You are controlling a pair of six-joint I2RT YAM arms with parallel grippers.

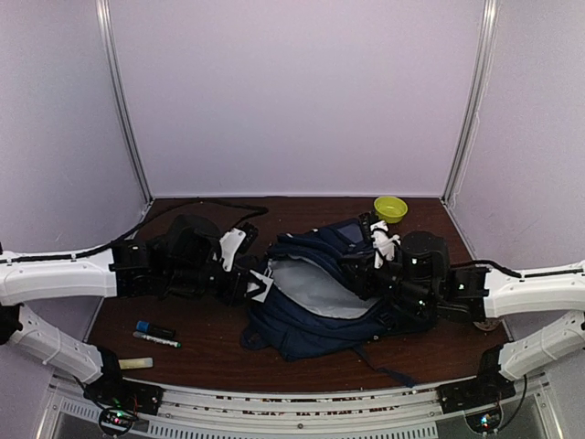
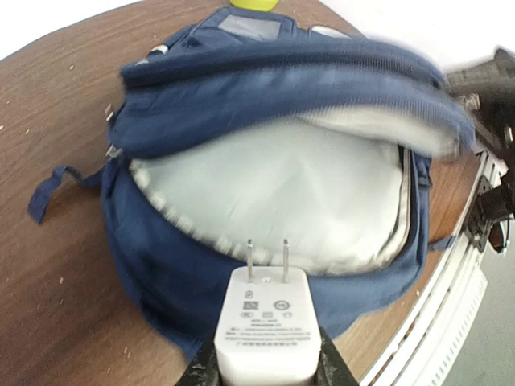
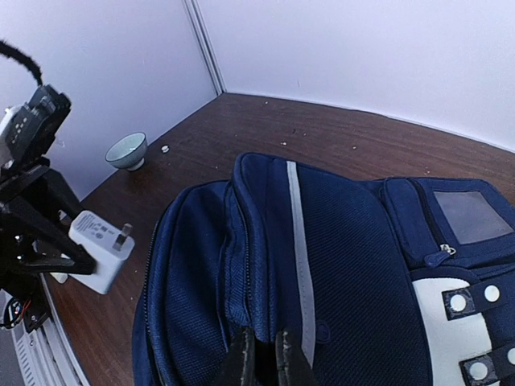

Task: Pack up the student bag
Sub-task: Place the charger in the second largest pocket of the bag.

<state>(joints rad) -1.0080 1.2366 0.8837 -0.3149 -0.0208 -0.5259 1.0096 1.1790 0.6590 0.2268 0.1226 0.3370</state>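
Navy student bag (image 1: 306, 337) gaping (grey lining).

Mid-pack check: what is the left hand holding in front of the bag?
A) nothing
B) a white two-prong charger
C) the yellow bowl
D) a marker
B: the left hand grips a white two-prong charger, its prongs pointing at the open student bag.

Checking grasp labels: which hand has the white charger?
The left hand holds the white charger, prongs pointing at the open student bag. The right hand instead pinches the bag's top flap.
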